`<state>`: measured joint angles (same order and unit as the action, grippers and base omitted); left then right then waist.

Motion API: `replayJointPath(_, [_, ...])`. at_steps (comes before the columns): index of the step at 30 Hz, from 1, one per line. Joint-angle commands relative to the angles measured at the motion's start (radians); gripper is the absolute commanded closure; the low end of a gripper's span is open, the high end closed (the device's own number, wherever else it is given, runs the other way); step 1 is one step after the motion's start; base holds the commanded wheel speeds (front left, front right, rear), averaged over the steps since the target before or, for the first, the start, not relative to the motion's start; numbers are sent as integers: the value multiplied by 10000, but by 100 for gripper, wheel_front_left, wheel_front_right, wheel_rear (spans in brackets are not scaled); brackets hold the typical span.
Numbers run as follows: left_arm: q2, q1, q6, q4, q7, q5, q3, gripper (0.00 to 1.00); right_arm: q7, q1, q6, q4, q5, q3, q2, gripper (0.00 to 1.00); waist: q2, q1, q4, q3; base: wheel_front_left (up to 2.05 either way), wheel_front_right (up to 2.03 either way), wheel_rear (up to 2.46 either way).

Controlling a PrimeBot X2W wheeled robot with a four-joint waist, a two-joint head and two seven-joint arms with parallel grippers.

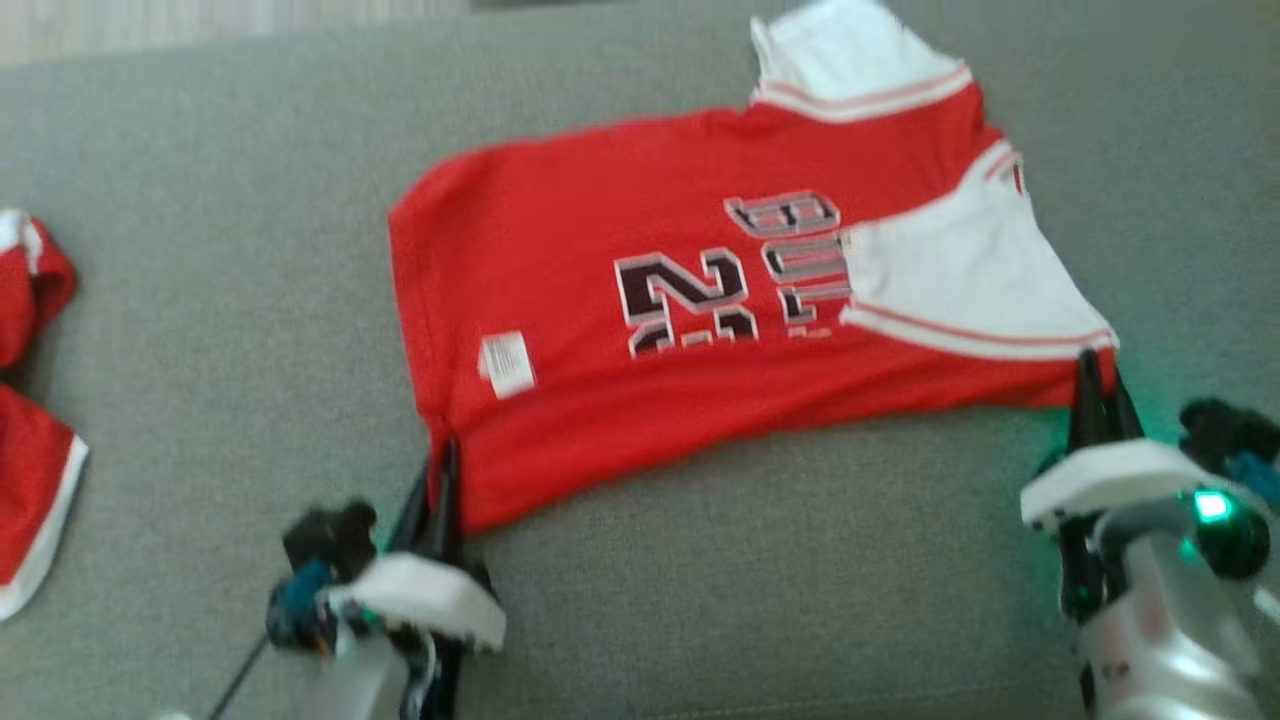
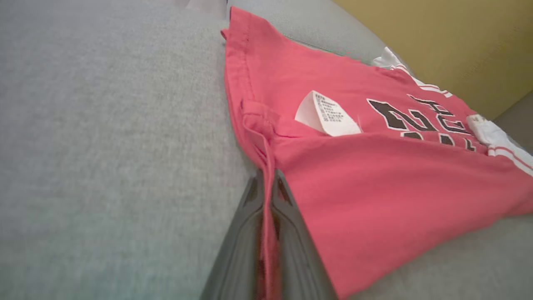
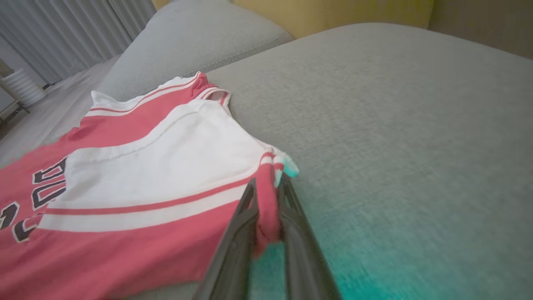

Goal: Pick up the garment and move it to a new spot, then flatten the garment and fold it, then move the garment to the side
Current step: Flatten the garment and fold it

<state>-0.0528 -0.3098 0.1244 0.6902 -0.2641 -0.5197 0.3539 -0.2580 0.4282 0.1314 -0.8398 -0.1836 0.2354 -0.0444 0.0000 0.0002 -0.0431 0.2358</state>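
Here left tool (image 1: 447, 452), right tool (image 1: 1092, 368) pinch garment's (image 1: 620, 220) edge.

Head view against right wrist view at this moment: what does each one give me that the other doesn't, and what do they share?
Head view: the left gripper pinching a hem corner, the white care label, and a second red garment at the left edge. Right wrist view: grey curtains and a yellow surface in the background. Both: the red jersey, the right gripper shut on its sleeve-side corner, and the grey cushion underneath.
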Motion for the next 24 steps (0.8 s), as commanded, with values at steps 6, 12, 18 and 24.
replayJointPath(6, [26, 1396, 62, -216, 24, 251, -891, 100, -38, -1347, -7, 834, -850, -266, -59, 100, 0, -2, -134, -1501, 0, 0, 0])
replayJointPath(12, [26, 2080, 62, -214, 24, 112, -955, 45, -38, -2310, -7, 1296, -1096, -451, -59, 44, 0, -2, -192, -1788, 0, 0, 0])
replayJointPath(18, [26, 1528, -60, -1470, 24, 395, -2114, 0, -38, -2133, -7, 2148, -886, -245, -58, 0, 0, -2, -212, -1214, 0, 0, 0])
replayJointPath(24, [-95, -47, -98, -1937, 24, 1351, -2946, 0, -38, -1406, -7, 2739, -816, -633, -58, 0, 0, -2, -313, -508, 0, 0, 0])
